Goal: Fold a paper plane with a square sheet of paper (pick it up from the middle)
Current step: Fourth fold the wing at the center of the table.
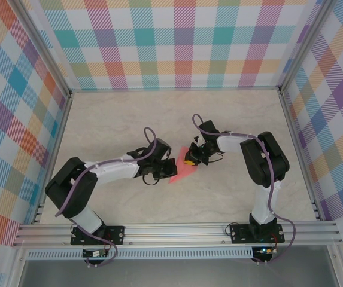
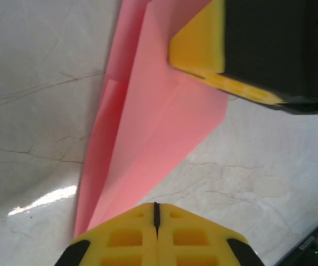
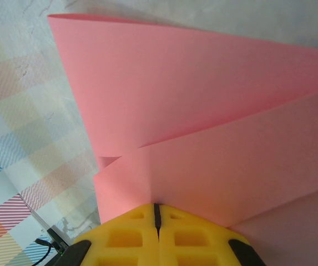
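The salmon-pink sheet of paper (image 1: pixel 182 172) lies on the table, folded into a long pointed wedge with overlapping flaps (image 2: pixel 142 127). My left gripper (image 1: pixel 165 169) is shut, its yellow tip (image 2: pixel 156 209) low beside the wedge's narrow end with nothing between the jaws. My right gripper (image 1: pixel 189 159) is shut too. In the left wrist view its yellow fingers (image 2: pixel 200 47) rest on top of the wide end of the paper. In the right wrist view its tip (image 3: pixel 156 209) touches the upper flap (image 3: pixel 203 111), where a short crease runs up from it.
The pale marbled tabletop (image 1: pixel 129 119) is boxed in by checked walls (image 1: pixel 177 42) at the back and both sides. An aluminium rail (image 1: pixel 177 230) carrying both arm bases runs along the near edge. Bare table lies all around the paper.
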`<state>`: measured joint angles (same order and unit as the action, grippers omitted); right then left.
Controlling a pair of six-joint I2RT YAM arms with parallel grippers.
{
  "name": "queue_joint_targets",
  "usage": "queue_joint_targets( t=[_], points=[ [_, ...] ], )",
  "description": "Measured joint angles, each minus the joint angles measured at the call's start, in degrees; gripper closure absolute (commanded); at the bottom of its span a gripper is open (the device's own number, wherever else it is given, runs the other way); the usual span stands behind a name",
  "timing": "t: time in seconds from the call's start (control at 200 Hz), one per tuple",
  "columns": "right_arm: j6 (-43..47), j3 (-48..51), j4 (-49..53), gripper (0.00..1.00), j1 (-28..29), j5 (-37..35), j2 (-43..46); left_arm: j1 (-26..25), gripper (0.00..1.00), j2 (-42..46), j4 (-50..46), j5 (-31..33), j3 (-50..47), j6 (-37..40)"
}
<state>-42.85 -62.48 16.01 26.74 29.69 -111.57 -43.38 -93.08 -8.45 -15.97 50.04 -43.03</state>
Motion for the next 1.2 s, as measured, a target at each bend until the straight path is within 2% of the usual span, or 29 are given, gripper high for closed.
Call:
queue_joint_targets(
  t=[0.505, 0.81, 1.01, 1.2],
  points=[
    [0.5, -0.1, 0.0, 1.0, -0.1, 0.4, 0.0, 0.0, 1.0, -3.1, -0.5, 1.1, -2.5, -0.3],
    [9.0, -1.7, 2.1, 1.0, 0.0, 0.4, 0.9, 0.0, 1.0, -3.1, 0.0, 1.1, -3.0, -0.5],
    [10.8, 1.4, -3.1, 1.0, 2.3, 3.2, 5.9, 0.0, 1.0, -3.0, 0.0, 1.4, -3.0, -1.1],
    [10.8, 4.4, -6.0, 1.0, 6.4, 4.6, 6.4, 0.0, 1.0, -3.0, 0.0, 1.5, -3.0, -2.0]
  ],
)
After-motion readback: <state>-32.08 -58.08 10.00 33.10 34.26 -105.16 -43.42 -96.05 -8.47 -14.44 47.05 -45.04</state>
